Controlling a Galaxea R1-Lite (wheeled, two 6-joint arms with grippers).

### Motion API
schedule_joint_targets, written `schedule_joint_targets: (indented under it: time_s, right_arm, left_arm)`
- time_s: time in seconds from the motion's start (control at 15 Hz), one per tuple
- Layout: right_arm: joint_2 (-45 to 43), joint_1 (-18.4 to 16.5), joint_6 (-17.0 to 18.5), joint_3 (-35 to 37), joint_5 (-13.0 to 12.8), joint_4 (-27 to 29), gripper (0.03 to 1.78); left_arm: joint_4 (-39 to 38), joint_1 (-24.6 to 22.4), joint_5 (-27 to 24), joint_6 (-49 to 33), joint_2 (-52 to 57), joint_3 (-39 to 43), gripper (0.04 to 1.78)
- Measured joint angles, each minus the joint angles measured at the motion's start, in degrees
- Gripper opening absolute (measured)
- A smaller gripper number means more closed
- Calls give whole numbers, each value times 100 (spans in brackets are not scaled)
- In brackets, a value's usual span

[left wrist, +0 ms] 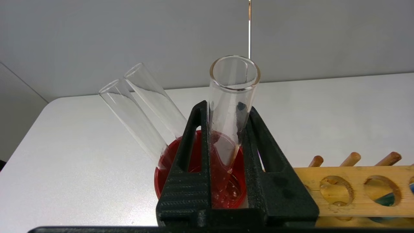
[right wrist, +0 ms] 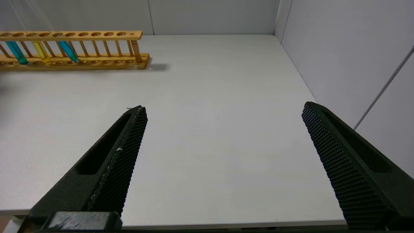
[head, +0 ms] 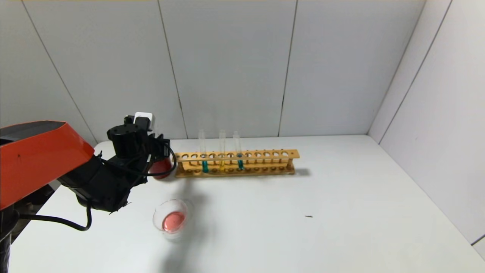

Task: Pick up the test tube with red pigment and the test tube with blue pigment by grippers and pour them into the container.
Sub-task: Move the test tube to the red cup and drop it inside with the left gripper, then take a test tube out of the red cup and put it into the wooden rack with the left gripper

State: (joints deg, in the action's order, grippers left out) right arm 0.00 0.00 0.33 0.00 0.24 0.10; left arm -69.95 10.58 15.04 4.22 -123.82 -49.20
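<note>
Fingers (left wrist: 258, 155) of the left gripper (left wrist: 226, 142) pinch an emptied test tube with red pigment (left wrist: 231, 97), only a reddish film left inside, its round end lowered into a dark red cup (left wrist: 168, 165) where two other empty tubes (left wrist: 142, 110) lean. That cup sits just beside the end of the wooden rack (head: 237, 163). Pink liquid already lies in the container (head: 172, 219), so I judge the red pour done and this tube being discarded. Next the fingers must release and withdraw without tipping the cup; a test tube with blue pigment (head: 205, 159) waits in the rack. The right gripper (right wrist: 223, 155) hovers over bare surface (right wrist: 210, 97), fingers spread wide.
</note>
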Motion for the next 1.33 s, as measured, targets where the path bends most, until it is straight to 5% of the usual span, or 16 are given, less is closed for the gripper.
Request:
schedule_joint_targets:
  time_s: [0.2, 0.53, 0.73, 1.07, 1.33]
  right_arm:
    - [0, 0, 0, 0, -2, 0, 175]
    - [0, 0, 2, 0, 0, 0, 175]
    - [0, 0, 0, 0, -2, 0, 175]
    - [0, 0, 2, 0, 0, 0, 175]
    - [0, 0, -2, 0, -2, 0, 175]
  left_arm:
    - [33, -22, -16, -1, -110, -82, 57]
    - [35, -144, -9, 5, -118, -165, 136]
    - [239, -157, -13, 44, 139, -190, 166]
    - [1323, 91, 26, 138, 1340, -184, 175]
    - [2706, 1154, 455, 173, 2566, 20, 175]
